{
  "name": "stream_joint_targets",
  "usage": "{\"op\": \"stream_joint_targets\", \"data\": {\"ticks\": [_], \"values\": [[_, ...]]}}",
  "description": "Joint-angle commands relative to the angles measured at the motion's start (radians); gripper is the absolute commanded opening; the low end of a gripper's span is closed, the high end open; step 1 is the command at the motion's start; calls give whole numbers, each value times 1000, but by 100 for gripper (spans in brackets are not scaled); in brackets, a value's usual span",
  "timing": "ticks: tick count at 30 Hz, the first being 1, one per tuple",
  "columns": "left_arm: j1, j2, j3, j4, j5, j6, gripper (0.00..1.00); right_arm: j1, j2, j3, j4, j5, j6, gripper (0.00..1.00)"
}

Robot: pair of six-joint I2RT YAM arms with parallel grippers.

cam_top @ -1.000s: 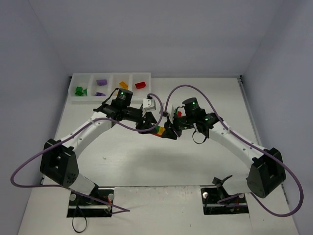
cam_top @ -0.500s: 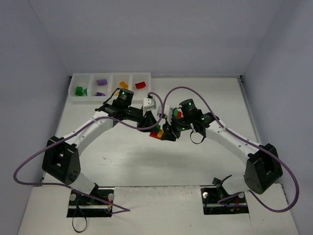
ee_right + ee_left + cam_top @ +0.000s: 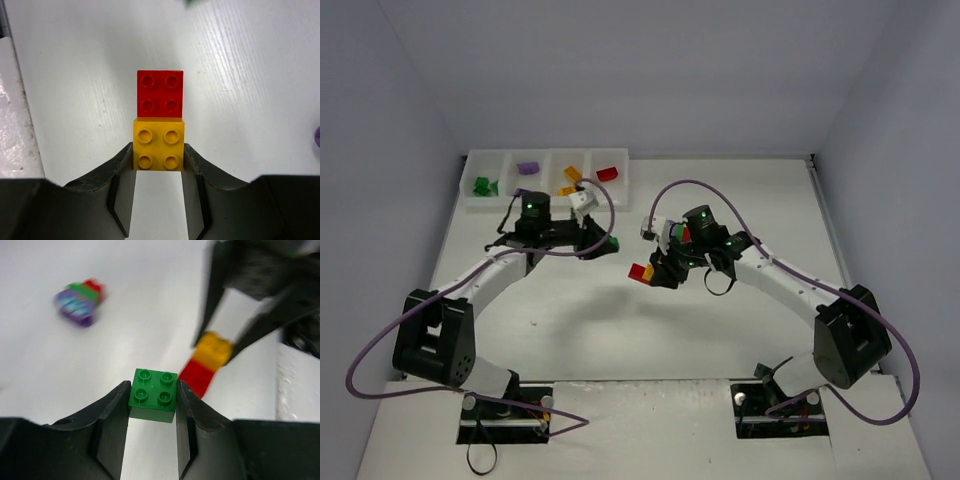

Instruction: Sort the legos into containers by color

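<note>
My left gripper is shut on a green brick, held above the table; the brick shows in the top view. My right gripper is shut on a yellow brick with a red brick joined to its far end; this pair also shows in the left wrist view. The two grippers are apart. A joined purple, green and red cluster lies on the table, partly hidden by the right arm in the top view. The white tray holds green, purple, orange and red bricks in separate compartments.
The tray stands at the far left by the back wall. The right arm's purple cable loops over the middle of the table. A white raised strip runs along the left of the right wrist view.
The green brick has come off the red and yellow pair. My left gripper has pulled back left with it. My right gripper has kept the pair and shifted slightly down.
</note>
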Motion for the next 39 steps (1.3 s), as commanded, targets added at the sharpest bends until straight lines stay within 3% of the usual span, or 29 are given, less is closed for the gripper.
{"op": "stream_joint_targets", "data": {"ticks": [1, 6, 7, 14, 22, 25, 27, 28, 31, 34, 39], "values": [[156, -65, -64, 385, -169, -261, 0, -14, -22, -8, 65, 85, 51, 0], [270, -32, -23, 389, -536, -343, 0, -14, -34, -4, 81, 134, 103, 0], [285, -17, 24, 357, -662, -357, 0, -14, -37, -7, 84, 140, 118, 0], [414, 205, 301, 231, -1054, -372, 3, -16, -74, -31, 105, 217, 164, 0], [516, 467, 575, 148, -1151, -383, 5, -14, -99, -51, 122, 214, 203, 0], [529, 547, 652, 115, -1156, -383, 11, -14, -105, -59, 122, 221, 210, 0], [539, 581, 695, 99, -1153, -385, 21, -14, -109, -62, 122, 229, 217, 0], [540, 607, 705, 93, -1151, -382, 32, -14, -109, -65, 122, 232, 224, 0], [543, 639, 745, 79, -1145, -369, 53, -14, -114, -71, 121, 238, 235, 0], [545, 641, 776, 52, -1135, -371, 67, -14, -116, -77, 122, 241, 237, 0], [540, 563, 736, 13, -1105, -351, 72, -14, -120, -70, 124, 234, 221, 0]]}}
